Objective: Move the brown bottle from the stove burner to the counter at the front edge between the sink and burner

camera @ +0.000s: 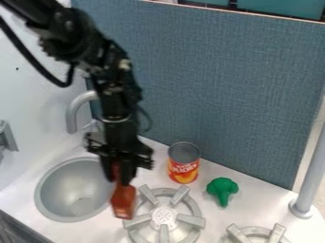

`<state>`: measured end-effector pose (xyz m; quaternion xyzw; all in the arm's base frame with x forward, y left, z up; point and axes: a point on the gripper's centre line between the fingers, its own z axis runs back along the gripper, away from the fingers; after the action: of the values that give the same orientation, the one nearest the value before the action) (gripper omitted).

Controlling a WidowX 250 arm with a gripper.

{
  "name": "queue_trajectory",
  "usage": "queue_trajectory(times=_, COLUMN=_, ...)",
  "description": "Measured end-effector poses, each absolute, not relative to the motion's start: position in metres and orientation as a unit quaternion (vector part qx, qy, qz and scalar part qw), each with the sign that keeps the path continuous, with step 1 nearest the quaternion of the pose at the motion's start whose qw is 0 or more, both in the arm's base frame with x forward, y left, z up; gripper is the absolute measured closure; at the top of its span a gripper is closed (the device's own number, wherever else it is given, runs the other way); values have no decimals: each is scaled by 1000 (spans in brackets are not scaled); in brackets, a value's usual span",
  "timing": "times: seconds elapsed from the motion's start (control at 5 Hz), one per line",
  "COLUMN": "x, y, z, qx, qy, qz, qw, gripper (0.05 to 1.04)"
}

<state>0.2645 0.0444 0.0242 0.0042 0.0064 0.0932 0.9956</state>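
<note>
The black gripper [120, 176] hangs down between the sink and the near burner, shut on an orange-red bottle-like object [124, 201]. The object's upper part is hidden between the fingers, while its wider lower end hangs beside the left edge of the stove burner [190, 219]. Whether it touches the counter, I cannot tell. To the right of the gripper, a can [183, 163] with a red and yellow label stands upright by the back panel. Right of the can lies a green broccoli toy [222, 189].
A round metal sink [54, 194] is at the left, with a curved grey faucet [72, 114] behind it. A second burner [255, 233] is at the bottom right. A grey post [310, 173] rises at the right, and a blue panel [222, 95] borders the back.
</note>
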Motion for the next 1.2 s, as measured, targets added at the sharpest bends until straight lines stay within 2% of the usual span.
queue_trajectory(times=0.2, x=255, y=65, z=19, qx=22, qy=21, qz=115, qw=993, gripper=731)
queue_trajectory(times=0.4, x=244, y=78, z=2, qx=18, qy=34, qz=116, qw=992, gripper=731)
queue_trajectory(times=0.8, x=245, y=80, z=-29, qx=19, qy=17, qz=79, qw=997, gripper=731)
queue_trajectory(times=1.2, x=246, y=83, z=-42, qx=1, qy=11, qz=78, qw=997, gripper=731)
